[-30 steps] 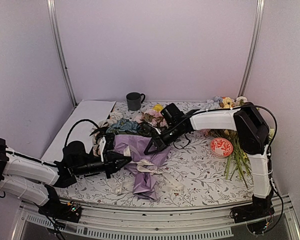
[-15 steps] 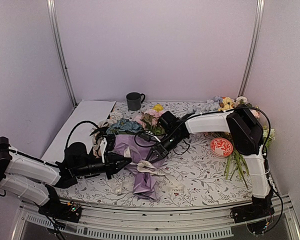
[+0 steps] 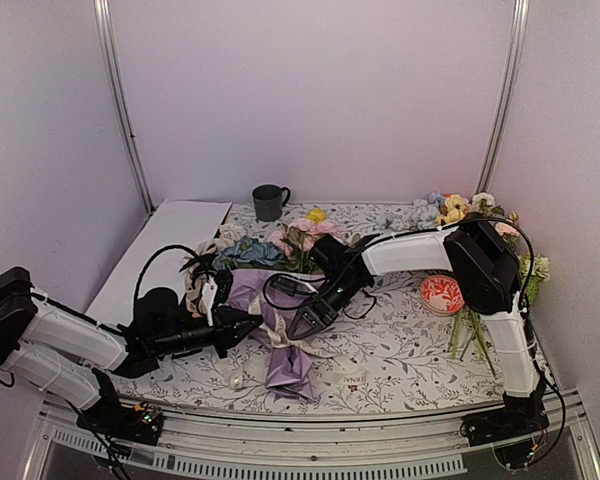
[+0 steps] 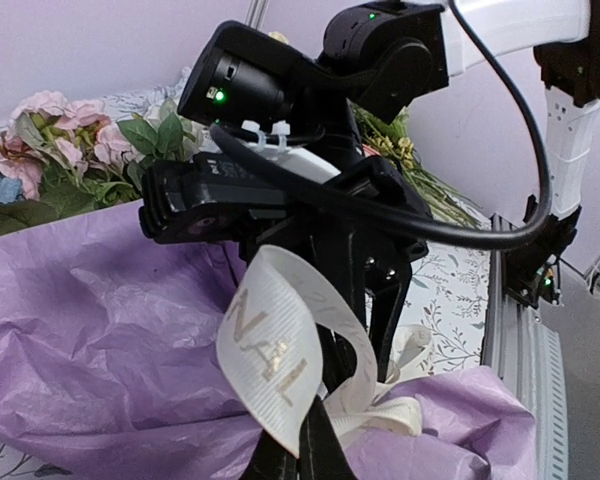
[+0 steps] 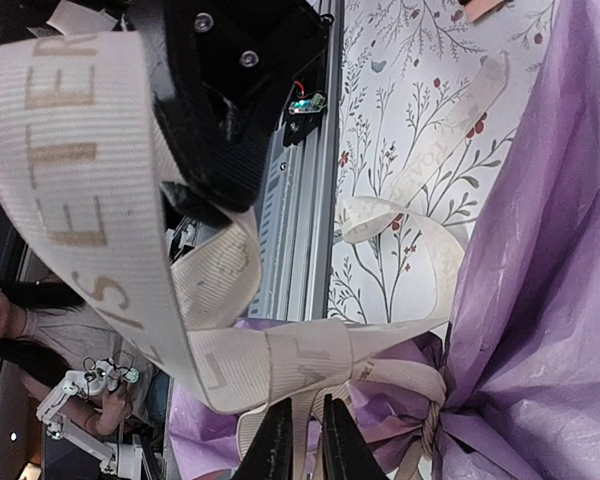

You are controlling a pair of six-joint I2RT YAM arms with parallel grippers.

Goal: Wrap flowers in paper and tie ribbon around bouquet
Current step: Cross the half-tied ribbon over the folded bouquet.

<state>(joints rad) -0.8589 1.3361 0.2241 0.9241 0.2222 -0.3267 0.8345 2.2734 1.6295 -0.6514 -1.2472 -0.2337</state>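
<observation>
Two arms reached in low over the table (image 3: 410, 350), whose cloth was printed with small sprigs and leaves. The left arm (image 3: 70, 340) lay stretched along the near left side and the right arm (image 3: 420, 250) bent across from the far right. They met over the middle of the cloth.

A flat white sheet (image 3: 175, 240) lay on the left side of the table, running towards the back wall. The bouquet (image 3: 280, 350) lay just left of centre with its narrow end pointing at the near edge. Its lilac paper (image 4: 100, 340) was crumpled and gathered in at the waist. The flowers (image 3: 302, 238), pink, blue and one yellow, spilled out of the wide end towards the back. A loose pile (image 3: 465, 210) of long-stemmed blooms sat against the right-hand wall, well apart from the bouquet.

The cream ribbon (image 4: 270, 350), printed with pale lettering, was knotted around the gathered waist of the paper. One tail trailed off onto the cloth beside it. Another length rose in a loop from the closed tips of the left gripper (image 3: 250, 323), which was clamped on it just beside the knot. The right gripper (image 5: 305, 445) hung directly over the knot. Its fingers were drawn almost together, with nothing pinched between them yet.

A red patterned bowl (image 3: 443, 294) stood near the right arm. A dark mug (image 3: 269, 202) stood at the back edge.
</observation>
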